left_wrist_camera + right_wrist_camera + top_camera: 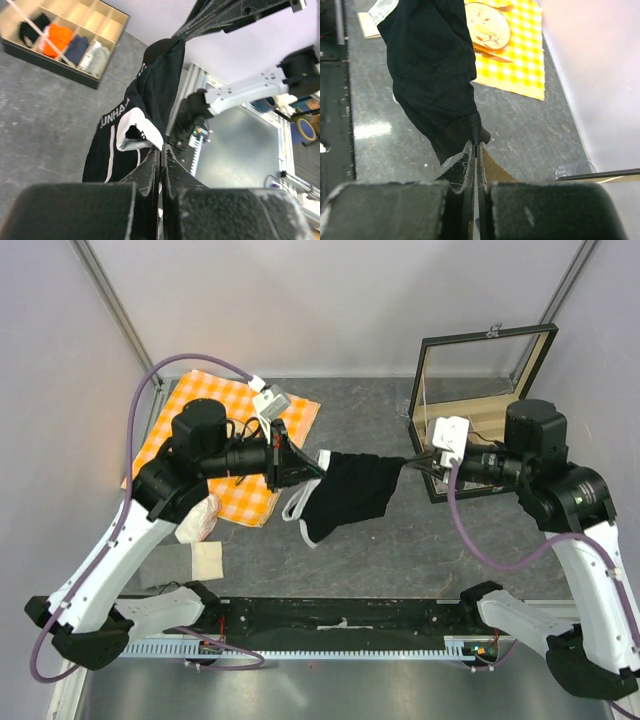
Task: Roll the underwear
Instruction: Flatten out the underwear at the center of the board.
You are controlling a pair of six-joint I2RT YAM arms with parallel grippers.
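While both arms reach toward each other above the middle of the dark grey stone-patterned desk (pixel 400 550), the black soft fabric underwear with white waistband and white edge trim (pixel 352 492) hangs stretched between them, clear of the surface. The left gripper (pixel 161 152) is pinched tight on the end with the white trim, its jaws pressed together on the cloth. The right gripper (pixel 476 145) is likewise clamped on the opposite plain black corner. In the left wrist view, white capitals on the fabric read "UNHA"; the letters after that are lost in a fold.

An orange-and-white checked cloth (pixel 200 400) lies at the desk's far left corner. At the far right corner sits a black-framed wooden box with compartments (pixel 50 64), holding a black roll (pixel 31 30), an orange roll (pixel 57 40), a navy roll (pixel 77 49) and a pale grey one (pixel 95 57), each in its own compartment.
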